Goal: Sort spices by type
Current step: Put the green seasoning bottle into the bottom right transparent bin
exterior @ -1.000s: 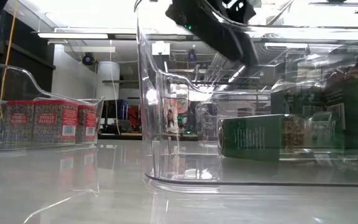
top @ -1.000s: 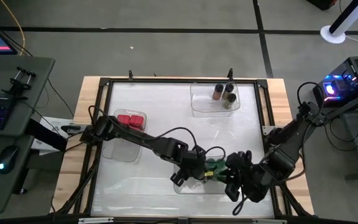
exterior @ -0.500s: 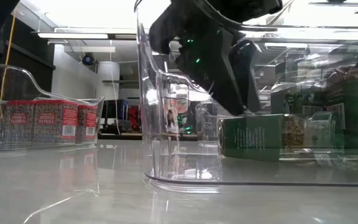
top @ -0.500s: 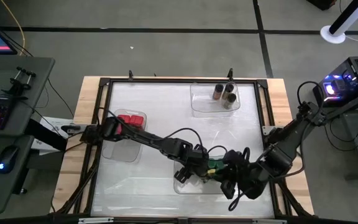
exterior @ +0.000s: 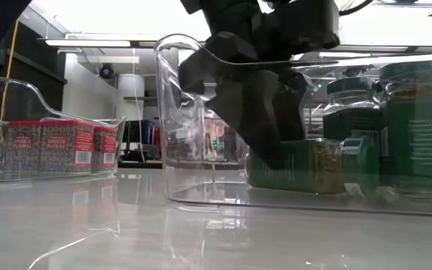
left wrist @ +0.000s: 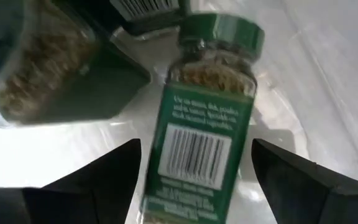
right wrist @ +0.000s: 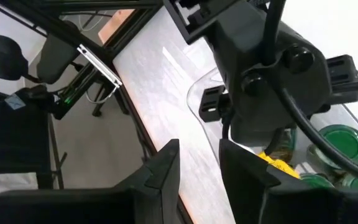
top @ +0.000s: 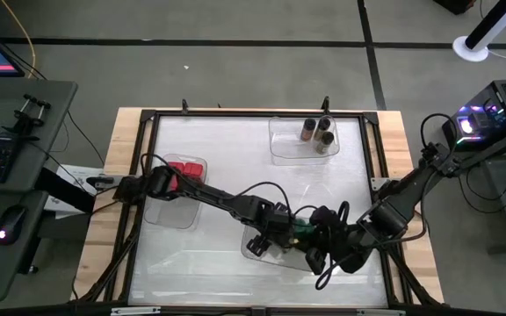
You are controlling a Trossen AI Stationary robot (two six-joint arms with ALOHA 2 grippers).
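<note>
- While the left gripper (left wrist: 194, 180) hangs inside the near clear tray (top: 255, 254), its fingers spread wide, a green-lidded jar (left wrist: 207, 112) lies between them — unclamped.
- Right gripper (right wrist: 199, 171): nearly closed, empty, well above the tray.
- Risk — the lying jar rolls, or a retreating finger clips it.

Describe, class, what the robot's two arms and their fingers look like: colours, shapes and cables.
Both arms are black and jointed, built from blocky links, with black cables looping along them. The left gripper ends in two flat, dark, wedge-shaped fingers. The right gripper has two similar dark, slab-like fingers. No markings are legible on either.
</note>
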